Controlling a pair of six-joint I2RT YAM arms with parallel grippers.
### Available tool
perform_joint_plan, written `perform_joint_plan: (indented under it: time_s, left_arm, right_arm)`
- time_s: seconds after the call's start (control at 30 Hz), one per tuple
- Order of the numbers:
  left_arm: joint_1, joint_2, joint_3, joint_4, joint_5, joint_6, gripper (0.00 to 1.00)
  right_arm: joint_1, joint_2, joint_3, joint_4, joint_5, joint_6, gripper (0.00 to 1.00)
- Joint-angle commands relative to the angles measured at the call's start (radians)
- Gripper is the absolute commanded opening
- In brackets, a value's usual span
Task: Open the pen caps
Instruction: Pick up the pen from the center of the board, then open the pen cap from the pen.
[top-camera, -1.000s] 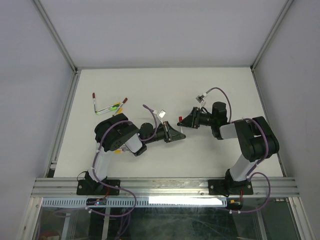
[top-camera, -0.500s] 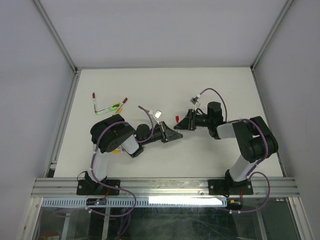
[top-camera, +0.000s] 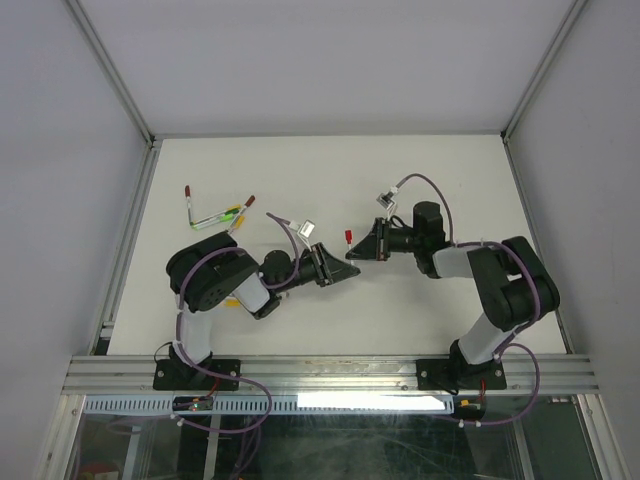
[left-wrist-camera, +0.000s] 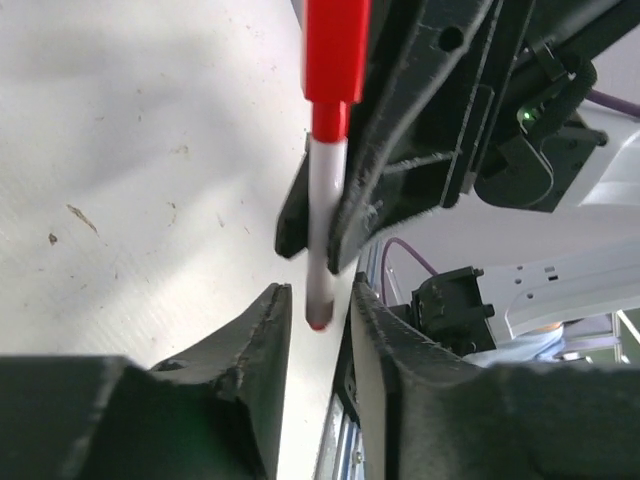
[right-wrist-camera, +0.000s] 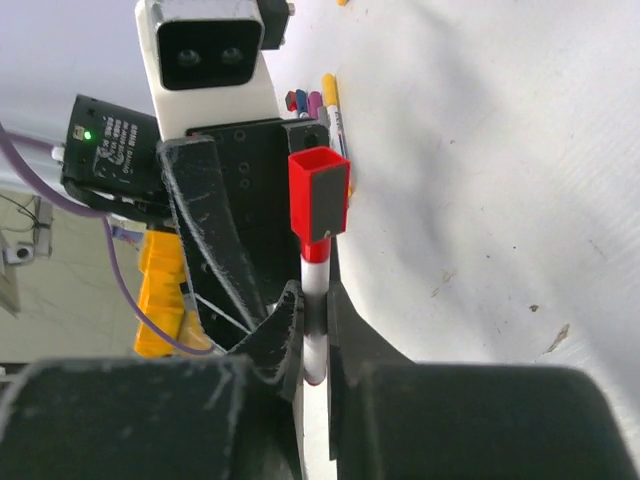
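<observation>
Above the middle of the white surface (top-camera: 420, 170), a slim white-barrelled pen (left-wrist-camera: 325, 200) is pinched mid-barrel by the right pincer (right-wrist-camera: 315, 300). The left pincer (left-wrist-camera: 318, 295) is parted narrowly about the pen's lower end, apparently without touching it. The square red plastic cap (right-wrist-camera: 318, 195) seems seated on the other end. Being light, stiff and slick, it is best gripped across its flat sides and pulled straight along the barrel.

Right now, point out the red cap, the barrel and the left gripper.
red cap (right-wrist-camera: 300, 196): right wrist view, its red side wall.
barrel (left-wrist-camera: 326, 220): left wrist view, mid white shaft.
left gripper (left-wrist-camera: 319, 296): left wrist view, midway between fingertips.
</observation>
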Motion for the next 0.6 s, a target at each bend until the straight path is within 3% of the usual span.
perform_joint_plan:
  time_s: [0.0,0.17,0.37,0.4,0.5,0.57]
  left_arm:
    - [0.011,-0.130,-0.057,0.126,0.003,0.094,0.35]
    - [0.010,-0.280,-0.158,0.066,0.011,0.196,0.48]
    - [0.011,-0.518,-0.238,-0.107,-0.021,0.334,0.54]
    - [0.010,-0.571,-0.246,-0.146,-0.032,0.358,0.55]
    - [0.010,-0.727,-0.271,-0.245,-0.078,0.432,0.60]
    - [0.012,-0.833,-0.291,-0.319,-0.128,0.476,0.70]
  right_arm:
    - [0.008,-0.076,0.029,0.075,-0.063,-0.023,0.00]
    - [0.006,-0.120,0.054,0.044,-0.103,-0.029,0.00]
    - [0.005,-0.168,0.151,-0.265,-0.117,-0.037,0.00]
    - [0.005,-0.175,0.173,-0.340,-0.169,-0.257,0.00]
    - [0.005,-0.196,0.232,-0.520,-0.181,-0.418,0.00]
    - [0.001,-0.218,0.253,-0.598,-0.177,-0.489,0.00]
